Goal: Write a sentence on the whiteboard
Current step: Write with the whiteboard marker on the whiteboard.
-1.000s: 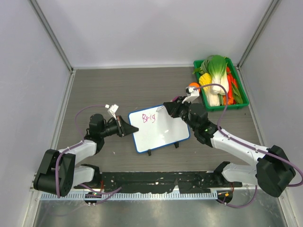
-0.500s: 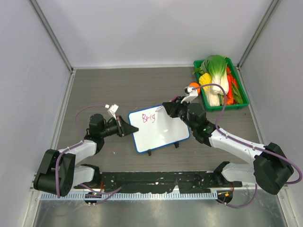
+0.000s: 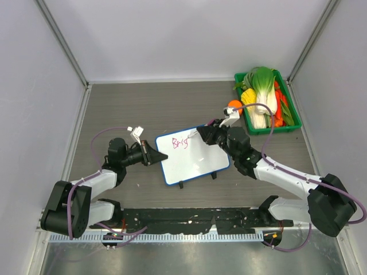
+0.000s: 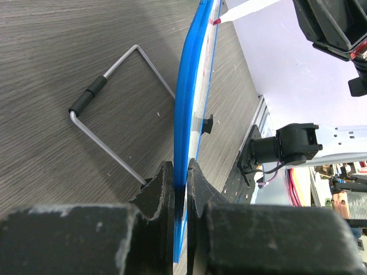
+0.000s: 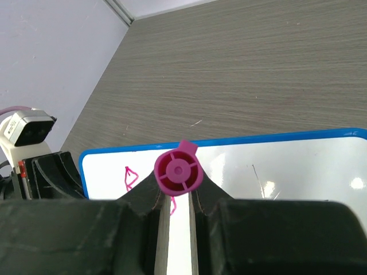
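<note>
The whiteboard (image 3: 192, 157) stands tilted on its black feet mid-table, blue-framed. Pink letters of the sentence (image 3: 179, 142) sit at its upper left, reading roughly "Brig". My left gripper (image 3: 159, 156) is shut on the board's left edge; the left wrist view shows the blue frame (image 4: 184, 123) edge-on between the jaws. My right gripper (image 3: 207, 133) is shut on a white marker (image 3: 195, 133) with a magenta end cap (image 5: 178, 169), its tip at the writing. In the right wrist view the gripper's fingers hide most of the pink text (image 5: 130, 177).
A green bin (image 3: 291, 112) of toy vegetables sits at the back right, with an orange ball (image 3: 234, 104) beside it. The board's wire stand (image 4: 109, 134) shows behind it in the left wrist view. Grey walls enclose the table.
The marker tip has shifted slightly down the board, and the pink writing still reads roughly "Brig". The left arm and the board have not moved.
</note>
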Tool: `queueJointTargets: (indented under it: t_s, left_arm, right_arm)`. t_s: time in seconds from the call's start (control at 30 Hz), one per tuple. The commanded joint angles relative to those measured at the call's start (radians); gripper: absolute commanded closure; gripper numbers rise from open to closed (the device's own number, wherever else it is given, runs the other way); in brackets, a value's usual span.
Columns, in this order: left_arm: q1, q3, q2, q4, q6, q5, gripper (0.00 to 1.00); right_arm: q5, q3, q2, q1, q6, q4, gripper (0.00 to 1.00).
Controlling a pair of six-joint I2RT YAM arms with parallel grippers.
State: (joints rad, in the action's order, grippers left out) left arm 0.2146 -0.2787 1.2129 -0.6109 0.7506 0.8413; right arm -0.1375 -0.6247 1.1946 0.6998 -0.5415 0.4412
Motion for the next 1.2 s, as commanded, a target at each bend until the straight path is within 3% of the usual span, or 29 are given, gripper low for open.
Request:
queueJointTargets:
  t_s: [0.0, 0.4, 1.17]
  left_arm:
    - [-0.003, -0.002, 0.013, 0.068, -0.086, -0.087, 1.0]
    - [-0.003, -0.002, 0.014, 0.066, -0.086, -0.088, 1.0]
    - [-0.001, -0.001, 0.014, 0.065, -0.085, -0.088, 1.0]
  right_arm:
    - [0.01, 0.028, -0.024, -0.002, -0.003, -0.016, 0.99]
    - [0.044, 0.06, -0.044, 0.0, -0.012, -0.035, 0.99]
    - [-0.027, -0.004, -0.036, 0.0, -0.017, -0.001, 0.99]
